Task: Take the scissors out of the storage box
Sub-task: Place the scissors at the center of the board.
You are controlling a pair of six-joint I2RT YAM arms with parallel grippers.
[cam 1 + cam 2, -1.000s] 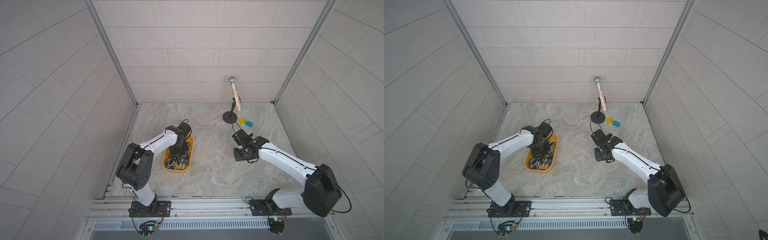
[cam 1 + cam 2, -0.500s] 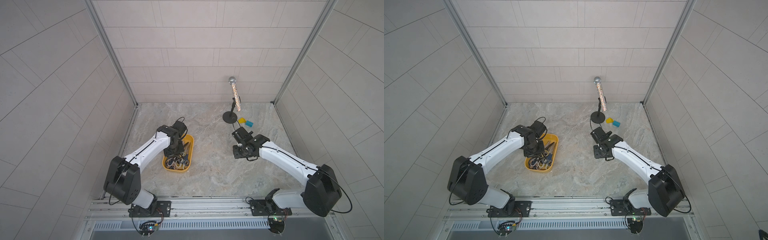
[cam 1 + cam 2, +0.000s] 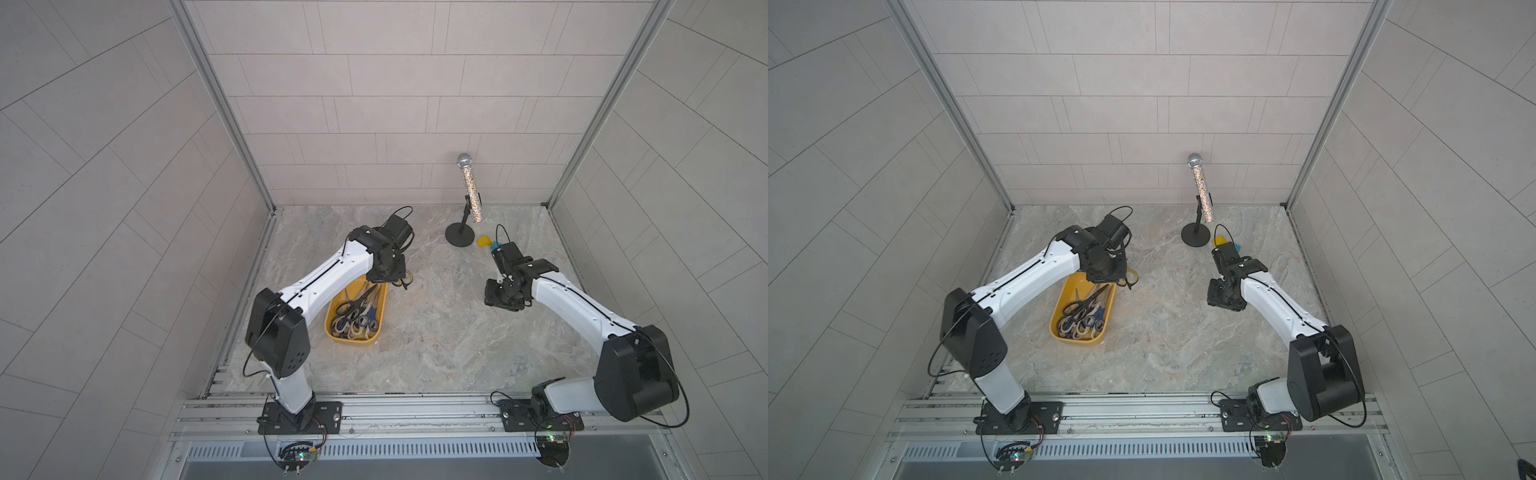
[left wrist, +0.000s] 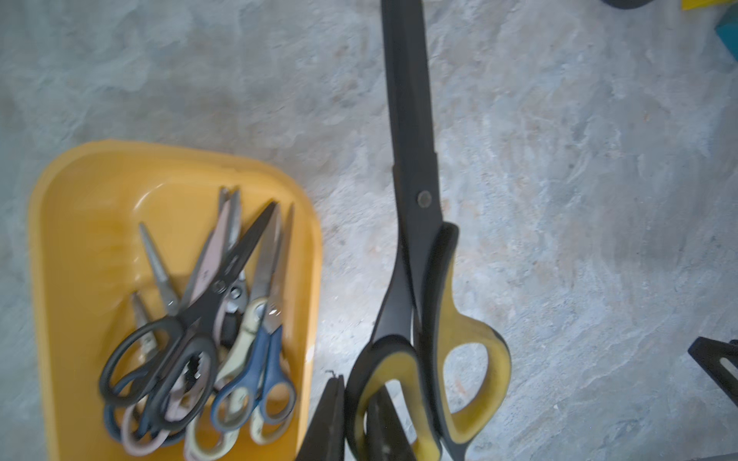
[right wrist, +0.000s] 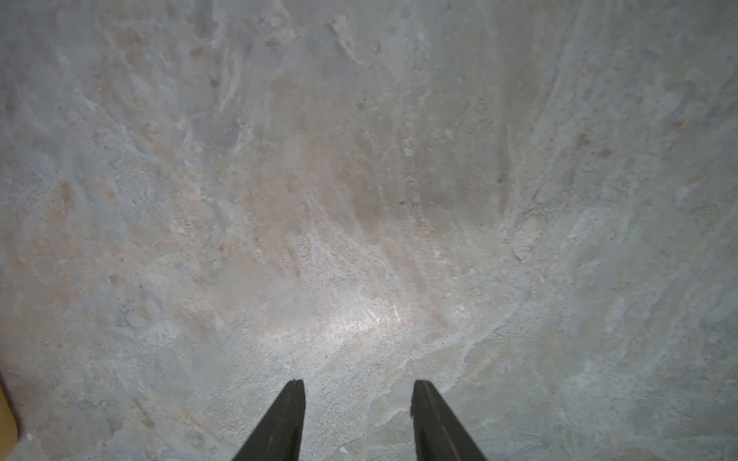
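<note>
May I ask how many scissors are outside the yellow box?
1: the yellow-and-black pair, in the left gripper beside the storage box; the other scissors lie inside.

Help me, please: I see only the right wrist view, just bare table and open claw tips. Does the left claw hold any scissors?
Observer: Yes. The left claw is shut on the handle of a yellow-black pair.
Operator: Is that pair outside the box?
Observer: Yes. It is beside the box, over the table. I cannot tell whether it touches the table.
Operator: What is inside the box?
Observer: Several pairs lie in a pile, with a black pair on top.
</note>
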